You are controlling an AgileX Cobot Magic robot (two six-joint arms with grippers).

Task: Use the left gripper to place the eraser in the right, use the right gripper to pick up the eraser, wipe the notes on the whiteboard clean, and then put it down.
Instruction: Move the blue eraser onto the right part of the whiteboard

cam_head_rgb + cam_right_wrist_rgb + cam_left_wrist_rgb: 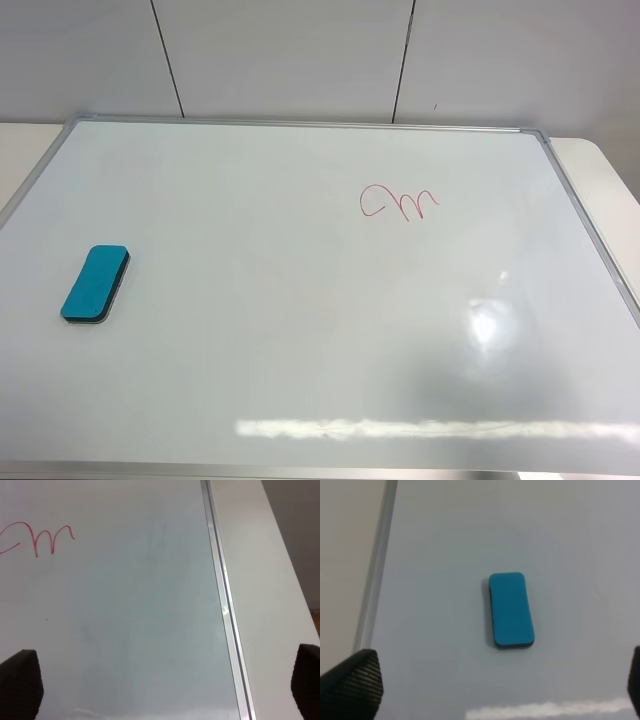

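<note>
The teal eraser (pixel 95 283) with its black felt base lies flat on the left part of the whiteboard (pixel 300 330). The red notes (pixel 398 202), a loop and an "m" squiggle, sit right of the board's middle. In the left wrist view the eraser (pixel 510 609) lies a little ahead of my left gripper (pixel 492 692), whose fingertips (pixel 351 685) stand wide apart, open and empty. My right gripper (pixel 164 685) is open too, over bare board beside the frame, with the notes (pixel 37 537) ahead and off to one side. Neither arm shows in the high view.
The board's silver frame (pixel 590 225) runs close to the table's right edge, and a pale table strip (pixel 265 580) lies beyond it. A tiled wall (pixel 300 55) stands behind the board. Glare patches mark the board's near right part (pixel 485 325).
</note>
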